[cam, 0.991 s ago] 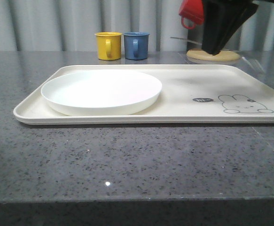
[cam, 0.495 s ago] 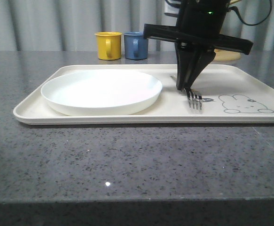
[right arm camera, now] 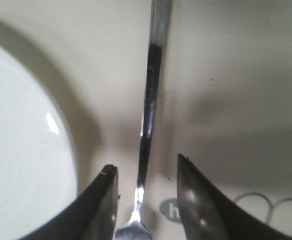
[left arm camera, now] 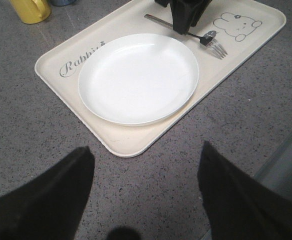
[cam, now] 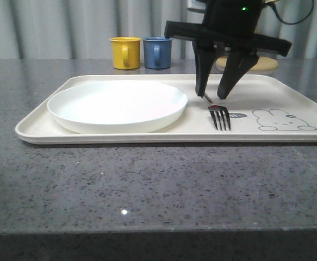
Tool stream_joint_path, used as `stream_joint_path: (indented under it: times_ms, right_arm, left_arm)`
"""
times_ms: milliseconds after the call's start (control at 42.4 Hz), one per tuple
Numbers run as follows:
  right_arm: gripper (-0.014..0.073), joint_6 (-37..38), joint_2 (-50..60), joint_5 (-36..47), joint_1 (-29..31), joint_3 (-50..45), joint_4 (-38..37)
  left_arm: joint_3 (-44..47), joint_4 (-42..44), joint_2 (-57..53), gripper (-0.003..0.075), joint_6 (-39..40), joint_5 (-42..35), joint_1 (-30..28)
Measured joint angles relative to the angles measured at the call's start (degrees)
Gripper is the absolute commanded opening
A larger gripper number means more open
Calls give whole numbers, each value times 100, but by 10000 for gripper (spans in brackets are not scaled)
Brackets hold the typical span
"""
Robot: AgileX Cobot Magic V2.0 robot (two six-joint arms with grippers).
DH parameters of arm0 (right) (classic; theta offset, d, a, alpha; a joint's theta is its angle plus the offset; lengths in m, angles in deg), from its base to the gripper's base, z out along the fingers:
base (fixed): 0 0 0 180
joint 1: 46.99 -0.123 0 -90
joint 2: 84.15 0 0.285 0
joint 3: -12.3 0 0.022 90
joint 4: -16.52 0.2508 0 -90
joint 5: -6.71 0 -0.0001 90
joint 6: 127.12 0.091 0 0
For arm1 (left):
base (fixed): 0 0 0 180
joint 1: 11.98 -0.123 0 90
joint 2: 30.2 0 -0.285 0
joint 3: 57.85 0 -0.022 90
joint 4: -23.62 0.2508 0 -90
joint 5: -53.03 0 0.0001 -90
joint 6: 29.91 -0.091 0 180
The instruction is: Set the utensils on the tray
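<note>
Cream tray (left arm camera: 55,60) sits on the speckled grey counter (left arm camera: 30,125), "Rabbit" script at one end, rabbit drawing at the other. White plate (left arm camera: 138,77) rests inside it. Just beside the plate lies the fork (left arm camera: 206,41), the right gripper (left arm camera: 183,17) straddling its handle. Left gripper (left arm camera: 146,200) hangs spread wide, nothing between its dark fingers (left arm camera: 45,195). Yellow cup (left arm camera: 30,9) stands off the tray.

– Where's your right pincer (cam: 215,98)?

– Over the tray (cam: 120,137), and the fork (cam: 219,116) lies on the tray directly beneath it, tines pointing toward you.

– And the plate (cam: 117,106)?

– Left of your pincer, on the tray. Behind and to its left, two cups (cam: 141,53) stand side by side on the counter (cam: 147,185).
</note>
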Motion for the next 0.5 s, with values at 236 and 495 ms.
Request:
stream_joint_path:
  times_ms: [236,495]
  right_arm:
    - [316,-637,1433,-192,117,-498,-917]
    - [272,-1419,2143,-255,1810,-1610,-940]
  left_arm:
    - [0,0,0,438,0,0,0]
    - [0,0,0,438,0,0,0]
